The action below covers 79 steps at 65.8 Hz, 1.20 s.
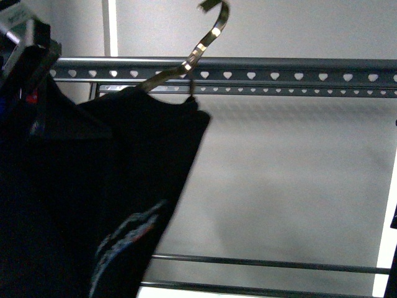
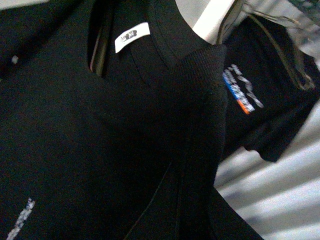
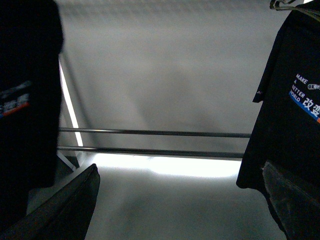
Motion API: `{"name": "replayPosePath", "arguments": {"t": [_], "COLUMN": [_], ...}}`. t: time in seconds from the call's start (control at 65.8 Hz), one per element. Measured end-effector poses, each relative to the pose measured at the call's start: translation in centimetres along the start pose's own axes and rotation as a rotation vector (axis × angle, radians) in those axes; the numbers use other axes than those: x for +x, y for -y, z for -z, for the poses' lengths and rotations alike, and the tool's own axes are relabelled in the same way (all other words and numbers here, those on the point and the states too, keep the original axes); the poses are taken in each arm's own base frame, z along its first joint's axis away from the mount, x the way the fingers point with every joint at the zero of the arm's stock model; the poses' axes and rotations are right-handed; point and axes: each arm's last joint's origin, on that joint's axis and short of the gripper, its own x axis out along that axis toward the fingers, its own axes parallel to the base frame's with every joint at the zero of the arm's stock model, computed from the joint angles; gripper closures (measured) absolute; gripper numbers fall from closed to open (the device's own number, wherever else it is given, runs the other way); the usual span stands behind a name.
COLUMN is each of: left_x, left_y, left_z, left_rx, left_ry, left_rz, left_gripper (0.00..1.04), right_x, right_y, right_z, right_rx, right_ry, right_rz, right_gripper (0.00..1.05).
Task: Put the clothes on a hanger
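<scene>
The clothes (image 1: 111, 186), a black T-shirt with a blurred white and blue print, hang at the left of the front view. My left gripper (image 1: 28, 59) is shut on them near the shoulder, at the top left. A small shiny hook (image 1: 208, 37) rises from the shirt's neck, up past the top rail of the hanger (image 1: 279, 71), the grey rack with heart-shaped holes. In the left wrist view black cloth (image 2: 125, 140) covers the jaws, and the collar's white label (image 2: 132, 37) shows. My right gripper (image 3: 180, 210) is open with nothing between its fingers (image 3: 65, 210).
Two lower crossbars (image 3: 150, 133) of the rack run across the right wrist view. A second black T-shirt (image 3: 290, 125) with "MAKE A BETTER WORLD" print hangs at that view's right. A pale wall (image 1: 291, 174) stands behind the rack.
</scene>
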Motion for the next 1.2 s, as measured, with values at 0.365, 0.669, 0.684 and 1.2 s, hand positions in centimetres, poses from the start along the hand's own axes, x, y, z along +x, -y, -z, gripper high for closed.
{"name": "replayPosePath", "arguments": {"t": [0.365, 0.669, 0.684, 1.2], "left_x": [3.5, 7.9, 8.0, 11.5], "left_y": [-2.8, -1.5, -1.4, 1.2], "left_z": [-5.9, -6.5, -6.5, -7.9], "left_rx": [0.427, 0.461, 0.459, 0.713], "left_ry": [0.004, -0.310, -0.317, -0.128], "left_rz": [0.462, 0.711, 0.717, 0.789], "left_gripper": [1.01, 1.01, 1.01, 1.01], "right_x": [0.0, 0.0, 0.0, 0.0], "right_y": [0.0, 0.0, 0.0, 0.0], "right_z": [0.0, 0.0, 0.0, 0.0], "right_rx": [0.000, 0.000, 0.000, 0.000], "right_ry": [0.000, 0.000, 0.000, 0.000], "right_rz": [0.000, 0.000, 0.000, 0.000], "right_gripper": [0.07, 0.07, 0.07, 0.07]}}
